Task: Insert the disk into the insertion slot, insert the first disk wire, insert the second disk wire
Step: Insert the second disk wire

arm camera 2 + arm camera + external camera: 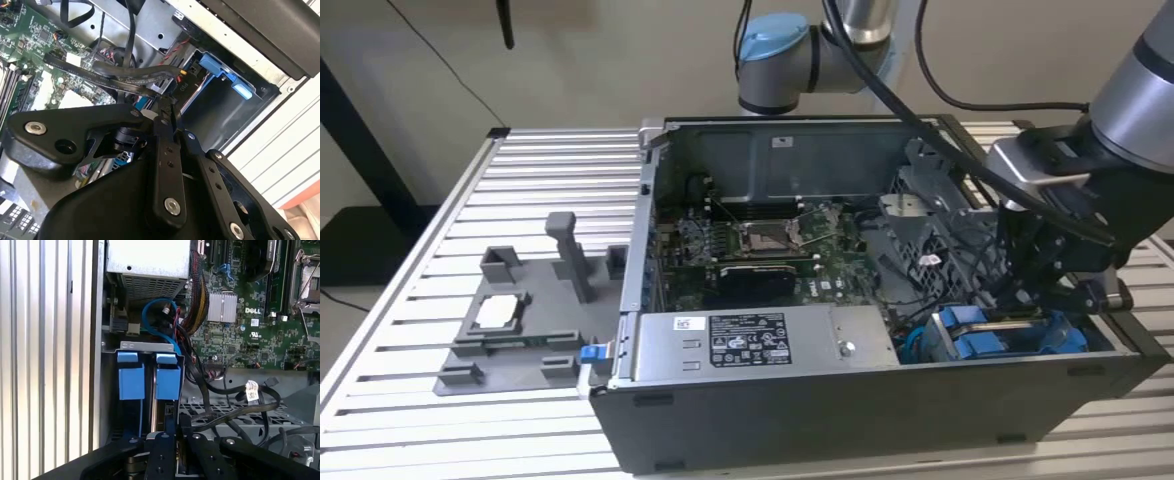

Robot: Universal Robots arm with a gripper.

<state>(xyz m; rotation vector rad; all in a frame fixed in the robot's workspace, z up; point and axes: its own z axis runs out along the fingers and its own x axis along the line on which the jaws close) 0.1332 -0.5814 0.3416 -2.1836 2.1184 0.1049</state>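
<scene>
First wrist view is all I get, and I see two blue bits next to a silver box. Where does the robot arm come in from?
Observer: In the exterior view the arm leans in from the exterior view's right edge. It reaches down into the open case, right above the blue carriers.
Operator: Is anything lying outside the computer?
Observer: Yes. A grey holder sits on the slatted table, on the exterior view's left of the case. There is a small silver-white piece in it.
Operator: What's on the other side of the silver box?
Observer: The exterior view shows a white label and a black label on it.
</scene>
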